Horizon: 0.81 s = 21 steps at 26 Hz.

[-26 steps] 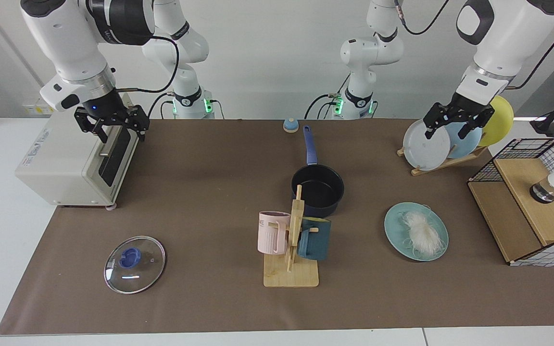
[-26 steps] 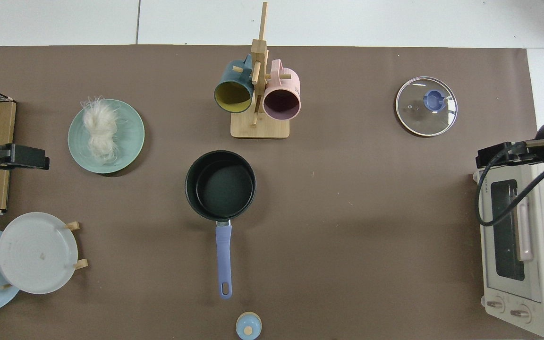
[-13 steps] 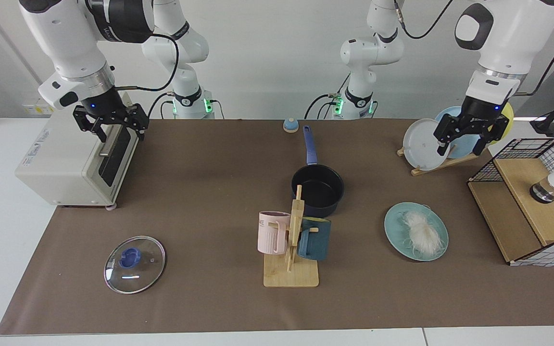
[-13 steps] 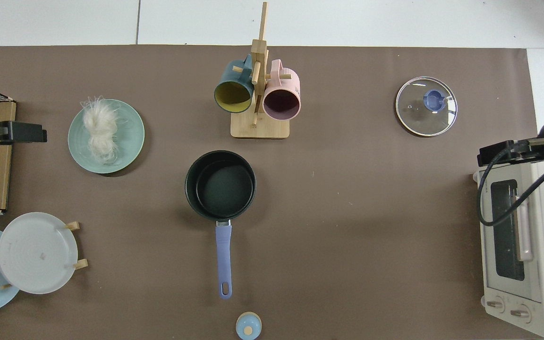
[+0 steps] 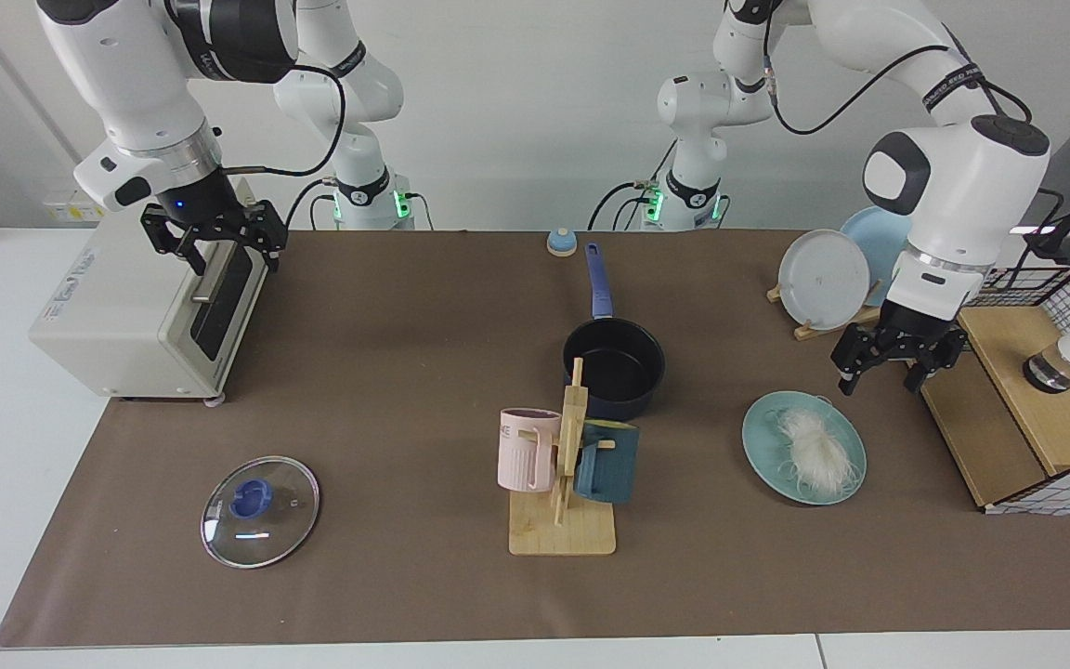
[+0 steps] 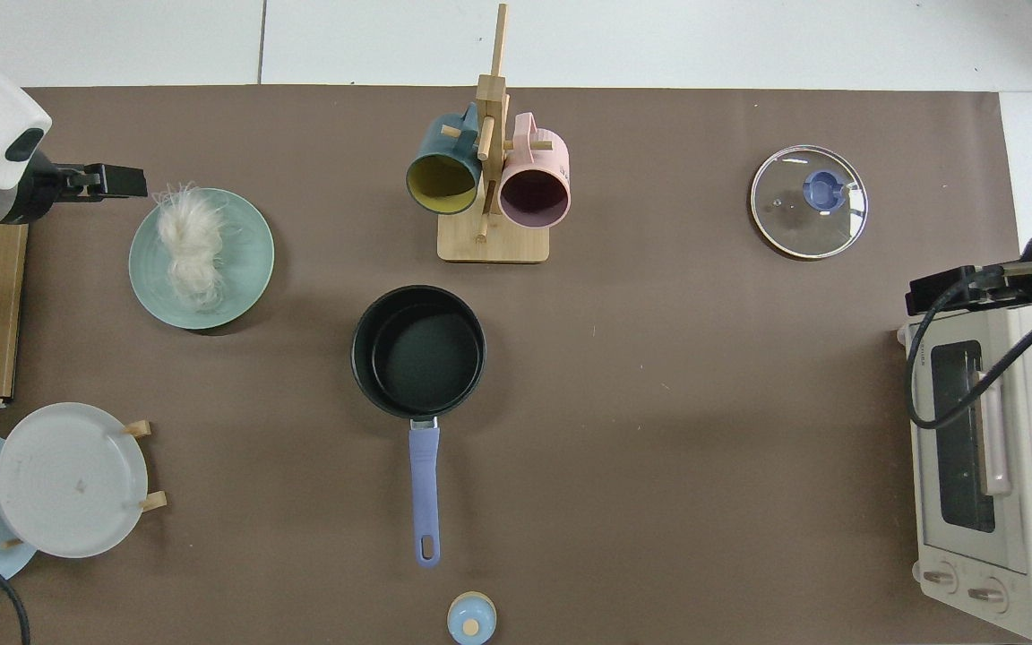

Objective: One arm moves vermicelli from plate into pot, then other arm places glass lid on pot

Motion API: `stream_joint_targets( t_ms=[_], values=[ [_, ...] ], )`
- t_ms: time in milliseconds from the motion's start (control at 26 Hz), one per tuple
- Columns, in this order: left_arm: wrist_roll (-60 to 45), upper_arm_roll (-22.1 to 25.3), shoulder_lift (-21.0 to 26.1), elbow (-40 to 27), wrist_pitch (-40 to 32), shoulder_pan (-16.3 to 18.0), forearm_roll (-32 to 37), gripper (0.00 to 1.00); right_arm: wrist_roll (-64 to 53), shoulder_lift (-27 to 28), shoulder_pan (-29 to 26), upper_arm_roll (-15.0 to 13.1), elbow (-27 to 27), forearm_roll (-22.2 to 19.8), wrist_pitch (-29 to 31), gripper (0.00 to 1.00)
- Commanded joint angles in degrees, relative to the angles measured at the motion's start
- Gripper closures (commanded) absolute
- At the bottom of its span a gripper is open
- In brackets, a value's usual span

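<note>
The vermicelli lies as a white tangle on the teal plate. My left gripper hovers open just behind the plate's far edge, apart from the noodles. At the table's middle the dark pot stands empty, its blue handle pointing toward the arm bases. The glass lid lies flat on the mat, blue knob up. Far from it, my right gripper waits open above the toaster oven.
A wooden mug tree with a pink and a dark teal mug stands in front of the pot. A toaster oven, a dish rack with plates, a wire-and-wood box and a small blue knobbed object line the edges.
The left arm has swung down from the dish rack toward the teal plate, its gripper now hovering behind it. The right arm has stayed over the toaster oven.
</note>
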Motion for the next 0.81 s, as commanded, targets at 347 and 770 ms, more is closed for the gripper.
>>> stream_joint_targets(
  t_ms=[347,770],
  values=[
    [-2.0,-0.3,13.7,0.9,11.0,-0.7,0.8,0.0,-0.3,-0.3,0.0,0.0,0.8,0.8,-0.2,0.0],
    [-2.3,-0.3,14.7,-1.4,12.3,-0.1,0.9,0.0,-0.3,-0.3,0.0,0.0,0.8,0.8,-0.2,0.0]
  ],
)
